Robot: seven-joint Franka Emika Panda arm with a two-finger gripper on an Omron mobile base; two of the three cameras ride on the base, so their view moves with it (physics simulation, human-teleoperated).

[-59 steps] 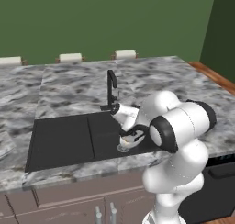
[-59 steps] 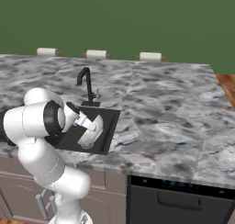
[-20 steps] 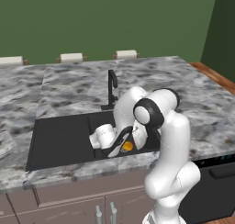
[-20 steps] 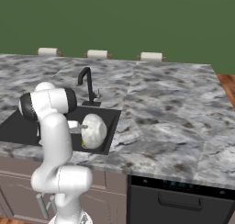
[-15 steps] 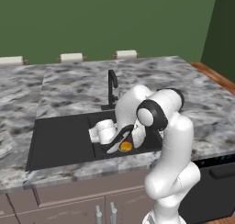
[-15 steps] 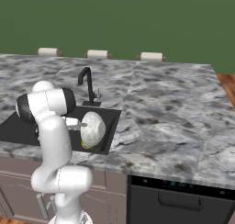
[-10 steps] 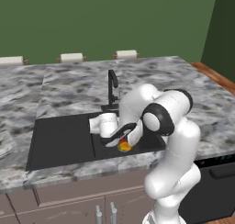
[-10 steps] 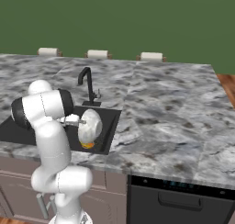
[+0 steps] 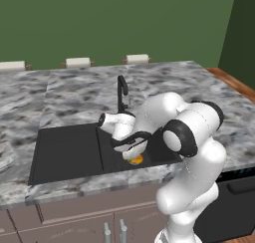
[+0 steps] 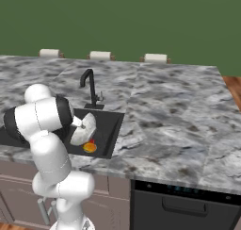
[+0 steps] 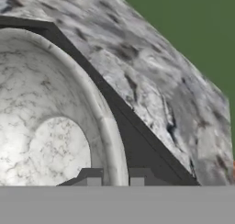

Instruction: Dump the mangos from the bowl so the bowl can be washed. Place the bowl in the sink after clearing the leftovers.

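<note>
The white-grey bowl [image 10: 84,129] hangs tipped on its side over the right basin of the black sink [image 10: 112,123]. My gripper [image 11: 114,179] is shut on its rim, one fingertip inside and one outside. The bowl's [image 11: 50,140] marbled inside holds no fruit. The orange-yellow mango [image 10: 89,147] lies on the basin floor just below the bowl. A small red bit [image 10: 92,141] beside it looks like the dark red mango, mostly hidden by the bowl. From the left, the bowl [image 9: 133,145] hangs under my hand, above the orange mango [image 9: 135,160], in the sink [image 9: 64,152].
The thin black faucet [image 9: 121,90] stands just behind the hand, at the sink's back edge [image 10: 89,85]. Grey marble counter [image 10: 179,111] surrounds the sink. My own elbow looms over the basin's right side. Several white rolls [image 10: 155,58] sit along the far counter edge.
The arm's elbow has swung round and the hand has rolled; the bowl, still gripped and tipped, has shifted slightly over the orange mango, which stays on the basin floor.
</note>
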